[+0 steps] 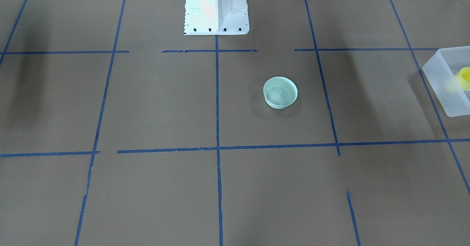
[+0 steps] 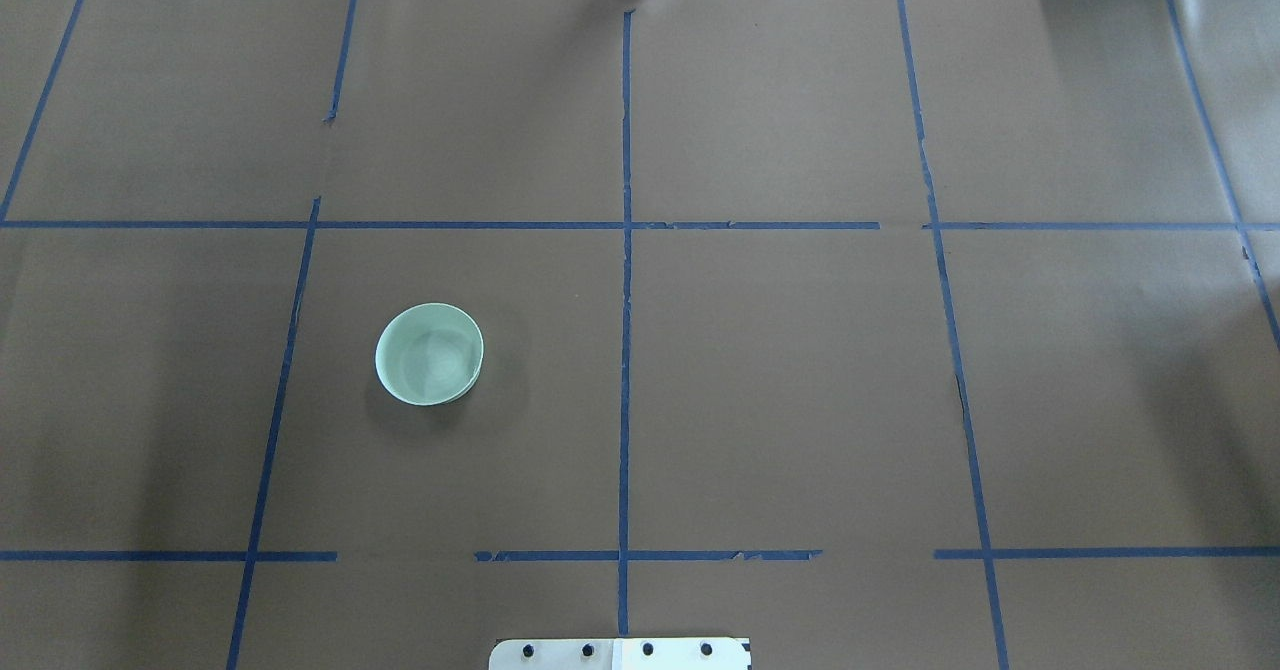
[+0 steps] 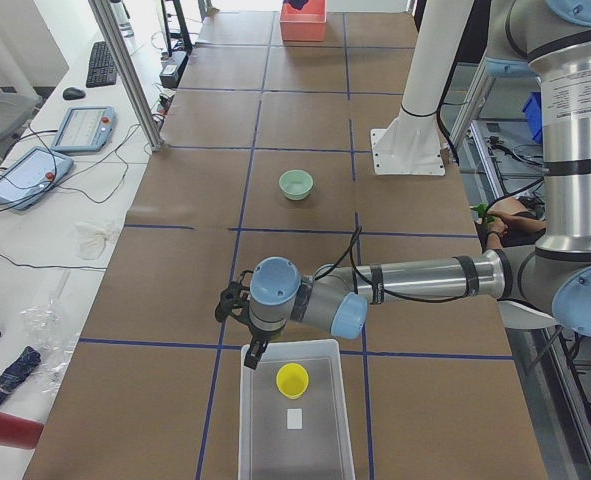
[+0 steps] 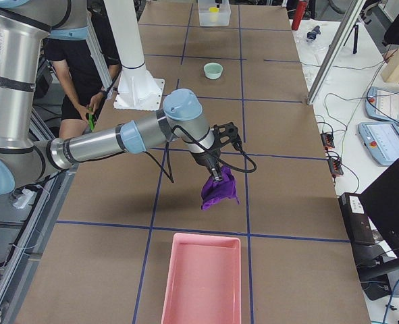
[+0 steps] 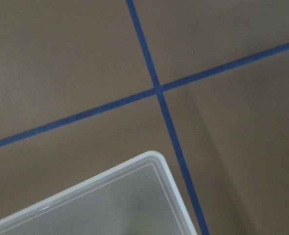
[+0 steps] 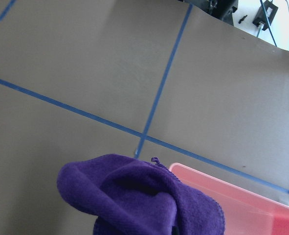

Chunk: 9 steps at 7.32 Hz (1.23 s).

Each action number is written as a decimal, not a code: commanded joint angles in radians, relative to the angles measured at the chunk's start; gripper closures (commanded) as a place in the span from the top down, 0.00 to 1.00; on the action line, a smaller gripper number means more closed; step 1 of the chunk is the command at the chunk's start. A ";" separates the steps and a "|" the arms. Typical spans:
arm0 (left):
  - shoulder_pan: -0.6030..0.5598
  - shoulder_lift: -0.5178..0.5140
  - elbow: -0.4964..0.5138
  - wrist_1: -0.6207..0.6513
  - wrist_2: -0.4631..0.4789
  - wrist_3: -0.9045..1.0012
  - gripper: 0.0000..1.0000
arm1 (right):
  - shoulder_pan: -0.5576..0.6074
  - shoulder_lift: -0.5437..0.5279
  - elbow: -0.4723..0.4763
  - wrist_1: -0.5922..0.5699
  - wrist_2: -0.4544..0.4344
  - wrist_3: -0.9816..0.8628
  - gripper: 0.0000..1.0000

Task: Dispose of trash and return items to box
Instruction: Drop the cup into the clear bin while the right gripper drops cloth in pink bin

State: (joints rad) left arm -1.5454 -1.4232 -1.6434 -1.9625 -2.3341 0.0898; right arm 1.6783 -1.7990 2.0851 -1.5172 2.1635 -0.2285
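1. The left arm reaches out low and nearly level over the table (image 2: 800,350), which is covered with brown paper and blue tape lines. Its wrist is bent down, so the left gripper (image 3: 245,335) points down at the end wall of the box (image 3: 247,430) that faces the table's middle.
2. This gripper shows only in the side view, so I cannot tell how its jaws stand. Its wrist camera sees no fingers, only one rounded corner of the box and a cross of tape beside it.
3. The right arm also reaches out over the table, forearm sloping a little, with the right gripper (image 4: 215,172) pointing down.
4. A purple cloth (image 4: 218,190) hangs bunched from the tip of this gripper, lifted off the paper. The jaws are nearly closed and pinch the cloth.
5. The cloth is near the short end of the pink tray (image 4: 185,283) but not over it. Nothing shows inside the tray.
6. The yellow cup (image 3: 293,379) is inside the box, in the half nearer to the left gripper. A small white flat piece (image 3: 294,418) lies on the box floor just beside the cup.
7. The pale green bowl (image 1: 280,92) stands upright on the paper near the table's middle, well apart from both containers. It looks empty.
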 commanded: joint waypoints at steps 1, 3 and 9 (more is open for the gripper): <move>-0.035 -0.008 -0.132 0.056 0.069 -0.113 1.00 | 0.017 0.016 -0.083 -0.023 -0.125 -0.150 0.00; 0.045 -0.010 -0.237 0.056 0.076 -0.357 1.00 | 0.018 0.018 -0.234 -0.009 -0.126 -0.205 0.00; 0.408 -0.045 -0.378 -0.039 0.075 -0.956 1.00 | 0.054 0.018 -0.479 0.121 -0.105 -0.174 1.00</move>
State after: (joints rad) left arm -1.2025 -1.4590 -1.9972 -1.9844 -2.2622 -0.7716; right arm 1.7310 -1.7823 1.6105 -1.4047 2.0556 -0.4270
